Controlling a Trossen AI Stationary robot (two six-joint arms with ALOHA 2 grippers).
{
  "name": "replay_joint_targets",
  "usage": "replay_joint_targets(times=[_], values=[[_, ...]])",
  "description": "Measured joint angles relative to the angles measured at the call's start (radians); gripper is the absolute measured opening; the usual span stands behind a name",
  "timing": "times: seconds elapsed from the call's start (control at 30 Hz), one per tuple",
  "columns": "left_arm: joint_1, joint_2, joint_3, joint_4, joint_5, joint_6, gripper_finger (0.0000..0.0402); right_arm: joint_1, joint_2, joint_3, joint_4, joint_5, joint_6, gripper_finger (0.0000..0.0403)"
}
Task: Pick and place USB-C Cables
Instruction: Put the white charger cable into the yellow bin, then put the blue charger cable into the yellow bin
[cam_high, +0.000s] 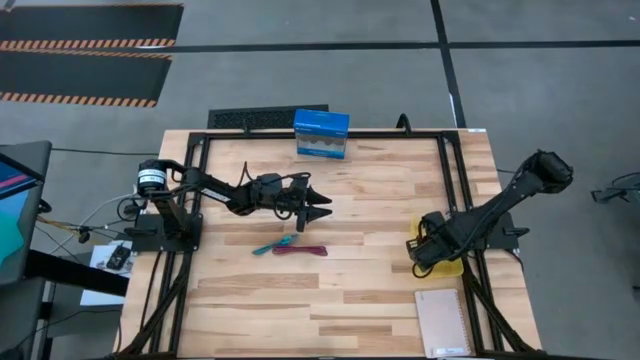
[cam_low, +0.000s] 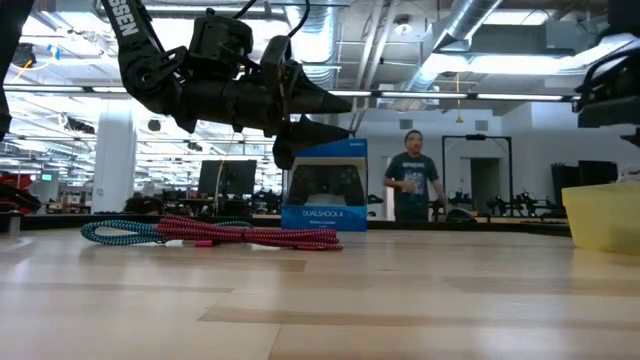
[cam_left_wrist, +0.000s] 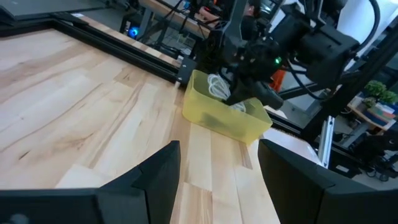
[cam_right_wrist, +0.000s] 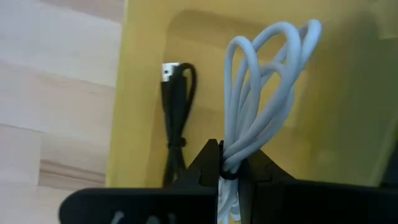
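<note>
My right gripper is down over the yellow bin at the right of the high view, fingers pinched tight on the white cable, its loops dangling inside the bin walls. Beside it in there lies the black cable, flat on the bin floor, so that's one delivered and a second about to drop, I'd say. Over at centre-left, my left gripper hangs above the table with its fingers spread wide and nothing between them. Just below it in the high view, the teal cable and the maroon cable lie together on the wood. Those two are left: roughly halfway through by my reckoning.
</note>
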Motion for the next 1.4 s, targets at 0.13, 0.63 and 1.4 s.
replay_joint_targets(times=[0.13,0.63,1.4], values=[[0.0,0.0,0.0,0.0,-0.006,0.0,0.0203,-0.002,0.0,-0.037,0.033,-0.012,0.0,0.0026],[0.0,0.0,0.0,0.0,-0.007,0.0,0.0203,-0.009,0.003,-0.075,0.075,-0.051,-0.005,0.0069],[0.027,-0.028,0.0,-0.005,0.211,-0.035,0.0203,-0.014,-0.038,-0.034,0.039,-0.048,-0.105,0.0173]])
